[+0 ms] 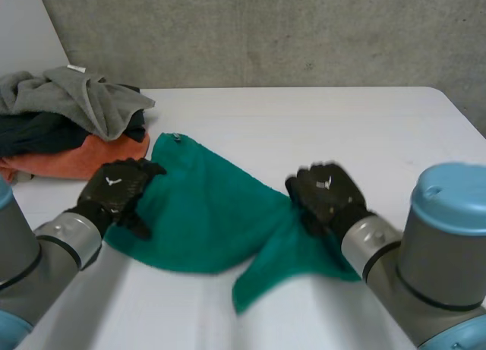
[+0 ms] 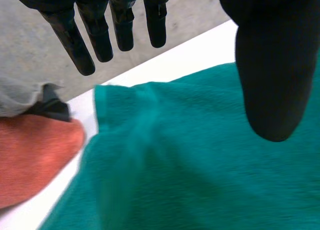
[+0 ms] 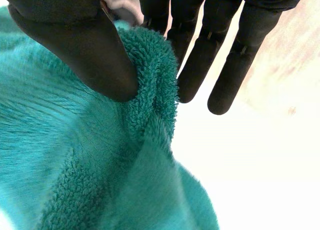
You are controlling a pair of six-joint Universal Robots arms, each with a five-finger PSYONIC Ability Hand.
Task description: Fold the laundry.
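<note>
My right hand (image 1: pixel 326 197) pinches a fold of the green towel (image 1: pixel 201 213) under its thumb. My left hand (image 1: pixel 118 189) hovers above it, fingers straight.

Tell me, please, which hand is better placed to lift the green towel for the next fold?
Probably the right: the right hand pinches a ridge of the green towel between thumb and fingers. The left hand is open at the towel's left edge, fingers straight, gripping nothing.
</note>
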